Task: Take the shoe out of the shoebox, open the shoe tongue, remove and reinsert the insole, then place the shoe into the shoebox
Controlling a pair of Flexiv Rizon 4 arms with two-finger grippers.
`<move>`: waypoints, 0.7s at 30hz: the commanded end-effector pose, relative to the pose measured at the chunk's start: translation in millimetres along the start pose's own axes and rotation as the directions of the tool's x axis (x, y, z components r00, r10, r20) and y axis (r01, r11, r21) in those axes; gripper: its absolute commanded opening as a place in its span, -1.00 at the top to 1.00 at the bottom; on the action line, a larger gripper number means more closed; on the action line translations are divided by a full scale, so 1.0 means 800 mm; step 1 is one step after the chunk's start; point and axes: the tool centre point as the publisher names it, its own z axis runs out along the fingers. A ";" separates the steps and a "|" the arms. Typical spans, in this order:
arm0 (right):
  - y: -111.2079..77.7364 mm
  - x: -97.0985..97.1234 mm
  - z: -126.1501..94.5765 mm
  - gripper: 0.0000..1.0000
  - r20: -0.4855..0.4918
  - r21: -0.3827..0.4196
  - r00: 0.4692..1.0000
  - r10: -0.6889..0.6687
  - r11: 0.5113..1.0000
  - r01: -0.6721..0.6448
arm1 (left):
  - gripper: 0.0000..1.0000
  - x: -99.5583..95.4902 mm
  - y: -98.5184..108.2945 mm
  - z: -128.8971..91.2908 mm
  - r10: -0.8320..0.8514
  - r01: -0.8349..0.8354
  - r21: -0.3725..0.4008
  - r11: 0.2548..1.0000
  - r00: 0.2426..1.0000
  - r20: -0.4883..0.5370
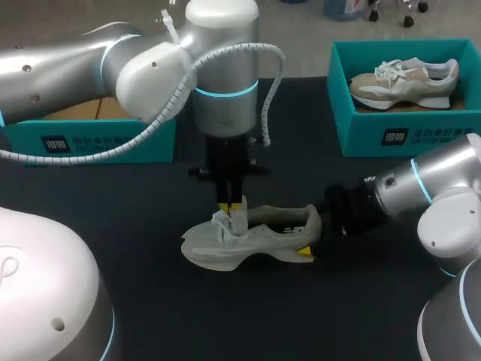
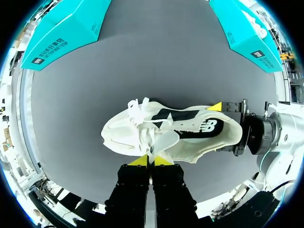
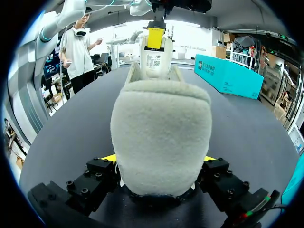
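Shoe point(image 1: 252, 239) at the middle of the black table point(image 1: 150, 316), toe toward nine o'clock, heel point(image 1: 308, 219) toward three o'clock, well apart from both boxes.

Left arm point(image 1: 83, 64) in from nine o'clock, high over the table, elbow bent, last link hanging plumb above the lacing. Left gripper point(image 1: 231, 204) aimed straight down, yellow tips drawn narrow and pinched on the tongue point(image 1: 239, 222) from two sides, tongue standing up out of the throat. From the left wrist: tips almost together, pale tongue flap clamped between them, dark opening of the shoe just ahead.

Right arm point(image 1: 443, 188) in from three o'clock, low, last link slanting down toward the table, wrist aimed toward nine o'clock. Right gripper point(image 1: 310, 235) spread wide around the heel, one finger on each flank, both pressed against it, so gripping rather than merely flanking. From the right wrist: fuzzy heel collar filling the space between the fingers, yellow showing at either side, tongue upright ahead in the other gripper's tips.

Left shoebox point(image 1: 98, 135) at ten o'clock from the shoe, teal, open, brown inside. Right shoebox point(image 1: 353, 131) at one o'clock, teal, open, second shoe point(image 1: 406, 81) lying in it, toe toward nine o'clock.
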 end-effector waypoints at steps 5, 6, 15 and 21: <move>0.000 0.000 0.000 1.00 0.002 0.004 1.000 0.001 1.000 -0.001 | 1.00 -0.039 0.007 0.010 -0.052 0.051 -0.012 0.999 0.991 -0.125; 0.000 0.000 0.000 1.00 0.002 0.004 1.000 0.001 1.000 -0.001 | 1.00 -0.043 0.007 0.012 -0.057 0.056 -0.011 0.998 0.990 -0.126; 0.000 0.000 0.000 1.00 0.002 0.004 1.000 0.001 1.000 -0.001 | 1.00 -0.070 0.002 0.043 -0.122 0.120 -0.024 0.993 0.985 -0.119; 0.000 0.000 0.000 1.00 0.002 0.004 1.000 0.001 1.000 -0.001 | 1.00 -0.075 -0.001 0.064 -0.132 0.129 -0.035 0.991 0.986 -0.101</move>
